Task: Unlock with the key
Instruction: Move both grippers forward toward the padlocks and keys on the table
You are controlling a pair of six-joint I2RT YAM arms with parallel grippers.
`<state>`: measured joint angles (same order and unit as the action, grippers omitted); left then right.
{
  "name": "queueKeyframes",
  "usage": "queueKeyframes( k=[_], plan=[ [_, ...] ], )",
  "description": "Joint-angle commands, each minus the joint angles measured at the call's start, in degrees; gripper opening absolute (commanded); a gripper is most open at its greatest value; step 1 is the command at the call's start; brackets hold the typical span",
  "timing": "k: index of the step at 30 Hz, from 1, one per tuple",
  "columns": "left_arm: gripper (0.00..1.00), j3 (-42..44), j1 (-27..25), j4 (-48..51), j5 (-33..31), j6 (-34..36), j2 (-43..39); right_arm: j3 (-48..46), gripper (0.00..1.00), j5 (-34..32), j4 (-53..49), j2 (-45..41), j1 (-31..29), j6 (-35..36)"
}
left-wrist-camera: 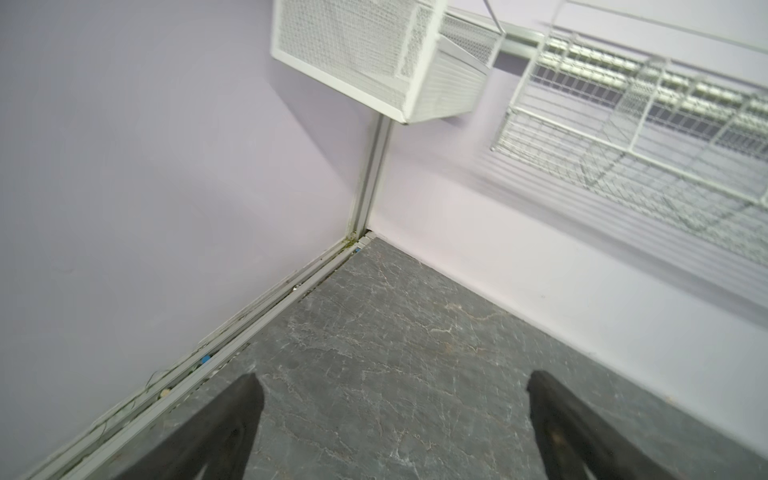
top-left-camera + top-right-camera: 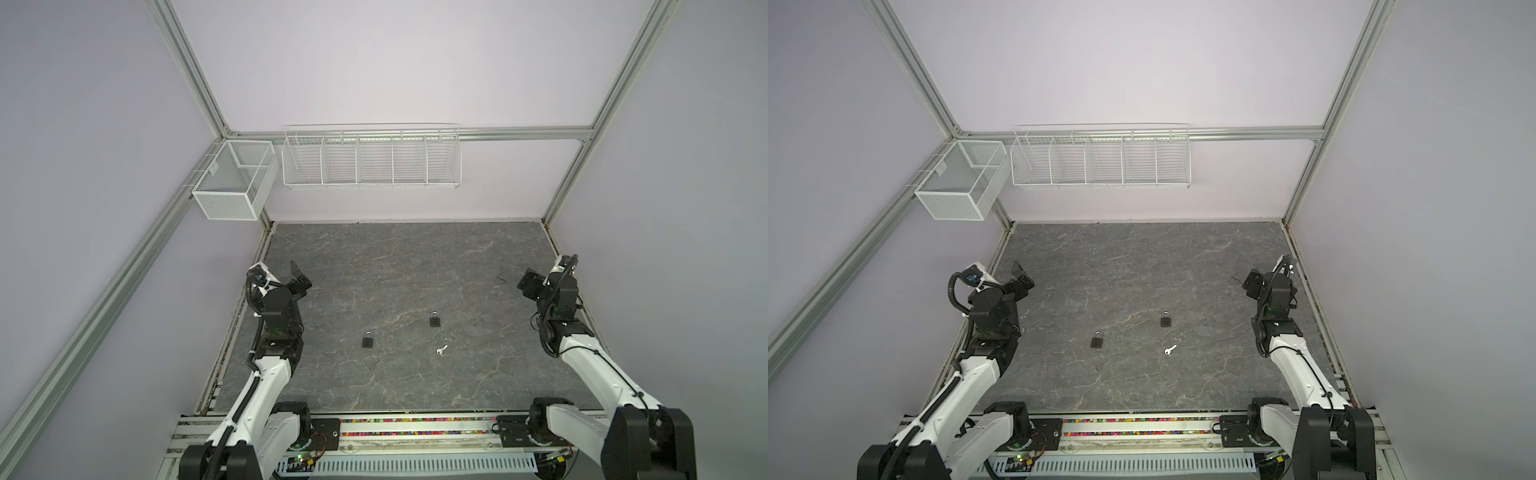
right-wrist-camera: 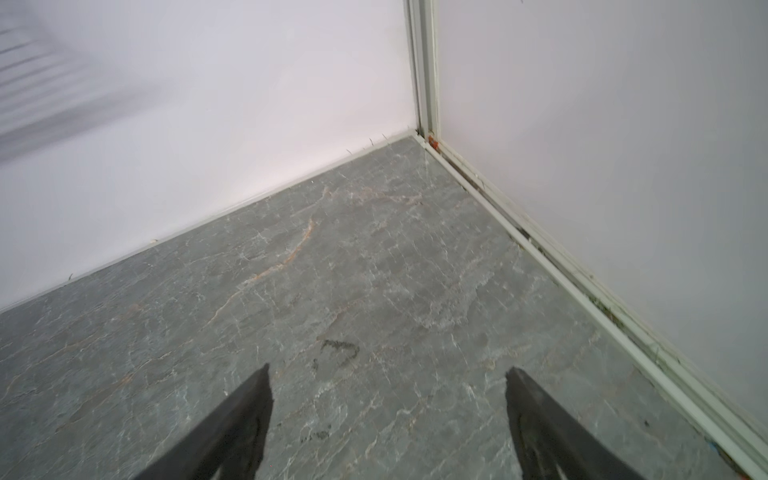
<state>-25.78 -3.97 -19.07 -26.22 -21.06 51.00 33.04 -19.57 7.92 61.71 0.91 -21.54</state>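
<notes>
- The wire ring point(image 2: 369, 367) lies loose on the table point(image 2: 415, 266), closest to the robot's base; it is too small to describe further
- The key point(image 2: 441, 350) is small and pale and lies flat on the grey stone-patterned top, right of centre, with neither arm touching it
- Handling, as judged: the key is light, thin and stiff, and is likely to skate on the smooth surface; take it by the broad head so the blade stays free for the keyhole
- The nearer padlock point(image 2: 368, 340) has a dark body and lies left of the key, apart from it; I judge it compact, hard and heavy for its size, best held by the flat sides of the body
- The farther padlock point(image 2: 434, 319) is the same kind and lies just beyond the key; I cannot tell which lock the key fits
- The left gripper point(image 1: 394, 376) has its jaws spread wide with nothing between them, over bare table near the left edge, well apart from the key
- The right gripper point(image 3: 387, 370) also has its jaws apart and holds nothing, by the right edge
- The mesh basket point(image 2: 232, 178) hangs on the left wall and the wire rack point(image 2: 371, 158) on the far wall; nothing is seen in either
- No brand, label or lettering can be read on any item
</notes>
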Motion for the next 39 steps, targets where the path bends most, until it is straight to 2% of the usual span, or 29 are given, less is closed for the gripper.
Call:
queueKeyframes(
  k=[1, 4, 9, 14, 18, 23, 28, 32, 35, 39],
  plan=[
    [0.99, 1.21, 0.44, 10.81, -4.05, -9.71, -4.16, 4.12, 0.89, 2.24, -14.86, 0.2, 0.52, -8.24],
    [0.99, 1.01, 0.45, 15.1, -0.41, -11.28, -7.44, 5.21, 0.89, 7.88, -17.17, 0.39, 0.45, -7.91],
    [0.99, -0.44, 0.36, 20.64, 10.19, -12.77, -10.55, 7.56, 0.89, 14.37, -22.9, 0.48, -0.55, -7.18],
    [0.99, -2.64, -0.11, 25.69, 19.6, -14.39, -11.02, 9.01, 0.89, 16.7, -27.76, -0.4, -4.2, -6.6],
    [0.99, -4.37, -2.51, 28.49, 26.85, -13.7, -11.96, 10.18, 0.89, 17.02, -31.98, -1.41, -8.28, -6.41],
    [0.99, -6.22, -8.9, 33.42, 28.03, -13.78, -13.38, 11.16, 0.88, 18.71, -35.46, -2.79, -12.31, -6.83],
    [0.99, -5.5, -15.34, 34.84, 29.5, -15.89, -13.74, 11.52, 0.88, 18.11, -39.59, -3.06, -19.35, -9.0],
    [0.99, -4.77, -22.22, 34.99, 27.18, -16.79, -12.93, 11.42, 0.88, 18.04, -41.38, -1.92, -25.47, -11.48],
    [0.99, -4.7, -27.76, 35.29, 23.14, -17.71, -11.73, 10.58, 0.88, 17.3, -41.45, -0.54, -30.64, -13.68],
    [0.99, -3.34, -33.39, 31.87, 20.76, -19.5, -9.48, 9.66, 0.88, 17.18, -40.26, 2.4, -37.23, -18.21]
  ],
)
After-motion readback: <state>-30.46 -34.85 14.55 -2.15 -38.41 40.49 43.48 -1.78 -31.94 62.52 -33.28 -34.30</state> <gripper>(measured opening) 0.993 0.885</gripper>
